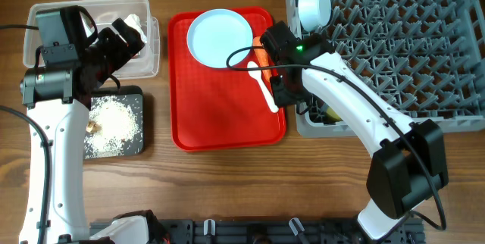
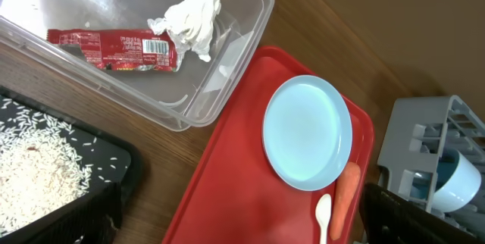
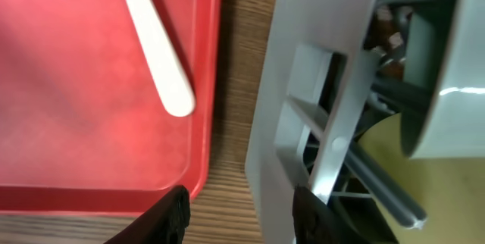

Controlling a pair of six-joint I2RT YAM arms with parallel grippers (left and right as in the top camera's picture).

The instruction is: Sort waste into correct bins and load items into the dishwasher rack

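The pale blue plate (image 1: 220,38) lies on the red serving tray (image 1: 220,123), with the orange carrot (image 2: 345,202) and white spoon (image 1: 265,91) to its right. In the clear tub (image 2: 250,43) are the red wrapper (image 2: 114,49) and the white tissue (image 2: 189,17). Rice (image 1: 114,119) and a small brown scrap (image 1: 92,125) sit in the black tray (image 1: 135,149). My left gripper (image 2: 242,233) is open above the tub's right end and holds nothing. My right gripper (image 3: 239,221) hangs open between the serving tray's edge and the grey rack (image 1: 394,39), also empty.
A small pale blue bowl (image 1: 314,5) stands in the rack's far left corner. A pale green bowl (image 3: 455,85) and something yellow (image 3: 379,168) sit in the rack's near left corner under my right arm. Bare wood runs along the front of the table.
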